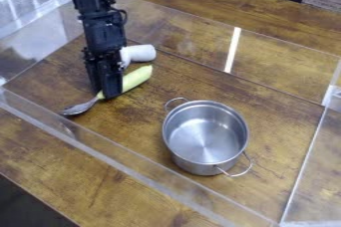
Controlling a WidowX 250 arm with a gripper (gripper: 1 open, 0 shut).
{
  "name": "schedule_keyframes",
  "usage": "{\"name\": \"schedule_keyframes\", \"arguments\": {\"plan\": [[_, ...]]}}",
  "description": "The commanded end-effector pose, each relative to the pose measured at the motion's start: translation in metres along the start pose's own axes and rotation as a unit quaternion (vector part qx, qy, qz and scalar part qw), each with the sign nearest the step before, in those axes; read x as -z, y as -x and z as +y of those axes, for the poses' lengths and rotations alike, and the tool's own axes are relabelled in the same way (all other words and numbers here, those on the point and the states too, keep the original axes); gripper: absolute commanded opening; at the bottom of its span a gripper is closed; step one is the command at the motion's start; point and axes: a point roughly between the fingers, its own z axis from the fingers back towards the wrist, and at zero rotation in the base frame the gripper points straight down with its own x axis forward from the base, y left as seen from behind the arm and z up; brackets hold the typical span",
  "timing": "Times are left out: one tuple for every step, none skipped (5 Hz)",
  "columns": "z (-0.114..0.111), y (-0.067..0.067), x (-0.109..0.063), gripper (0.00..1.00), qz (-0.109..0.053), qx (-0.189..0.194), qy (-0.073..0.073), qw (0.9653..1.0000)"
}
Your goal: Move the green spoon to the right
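wooden table, clear walls, steel pot

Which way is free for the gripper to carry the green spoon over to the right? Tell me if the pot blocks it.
Probably free. The gripper is shut on the green spoon, and bare table lies to its right. The pot sits nearer the camera, off a straight rightward path.

One green spoon lies on the wooden tabletop. One steel pot stands near the front. One small white cylinder sits behind the spoon. One claw is present.
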Motion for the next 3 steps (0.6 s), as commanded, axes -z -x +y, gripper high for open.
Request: {"name": "schedule_keyframes", "arguments": {"plan": [[-0.010,-0.008,-0.014,1.00,-0.017,0.007,-0.015,0.9997],[-0.017,-0.008,-0.020,0.00,-0.015,0.012,-0.020,0.9996],[-0.026,-0.010,-0.029,0.00,-0.016,0.010,-0.025,0.9995]]}}
